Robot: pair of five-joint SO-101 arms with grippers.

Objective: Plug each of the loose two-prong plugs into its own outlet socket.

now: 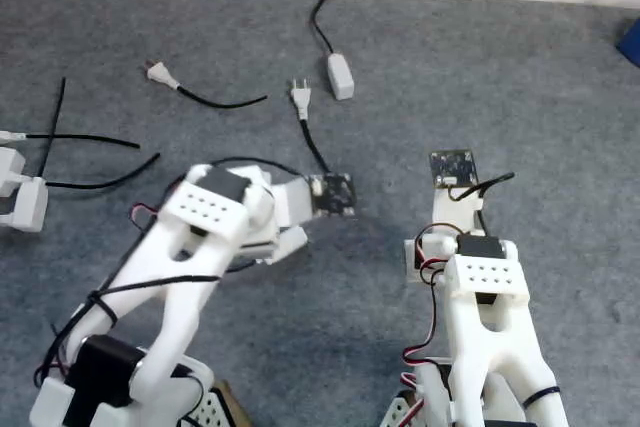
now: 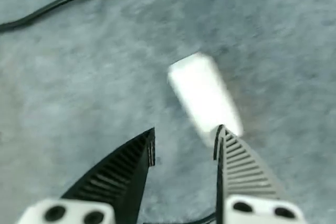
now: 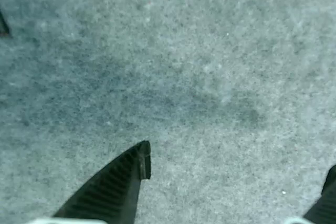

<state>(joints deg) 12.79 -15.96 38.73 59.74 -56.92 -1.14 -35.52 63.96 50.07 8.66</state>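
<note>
Grey carpeted table [image 1: 540, 87] with one loose plug [image 1: 157, 73], a second plug [image 1: 299, 93], a white socket [image 1: 340, 75]

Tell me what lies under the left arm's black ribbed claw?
Grey felt table cover lies below the open left gripper, with a white oblong block just ahead. One black ribbed finger covers the block's near end, so whether it has sockets cannot be told.

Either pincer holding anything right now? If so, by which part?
Nothing held. Left pincer open, white socket block lying at its tips, ungripped; right pincer open over carpet.
</note>
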